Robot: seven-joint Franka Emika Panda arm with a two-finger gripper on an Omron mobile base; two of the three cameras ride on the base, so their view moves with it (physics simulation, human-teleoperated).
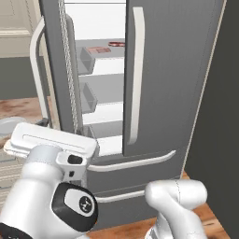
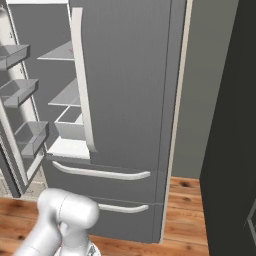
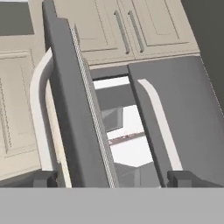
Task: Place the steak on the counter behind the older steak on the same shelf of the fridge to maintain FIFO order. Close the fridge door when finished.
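The fridge (image 1: 172, 84) takes up most of the base views, a tall dark grey body with its right door shut and its left door (image 1: 58, 70) swung partly open, the long white handle (image 1: 38, 70) curving down the outside of that door. Two drawer fronts sit below, each with a white bar. Through the gap between the doors the pale interior shows, with grey bins (image 2: 17, 92) on the inner face of the open door in the right base view. On the upper shelf (image 1: 105, 55) lie the two pieces of meat: the older steak (image 1: 98, 49), pale pink-tan, towards the front, and the steak (image 1: 116, 44), dark red, just behind it and to the right (touching or apart, I cannot tell). A strip of the marbled bench (image 1: 18, 108) shows at the left. The fingers (image 3: 113, 178) are spread wide apart, holding nothing, their dark tips (image 3: 43, 178) standing either side of the open door's edge in the hand view.
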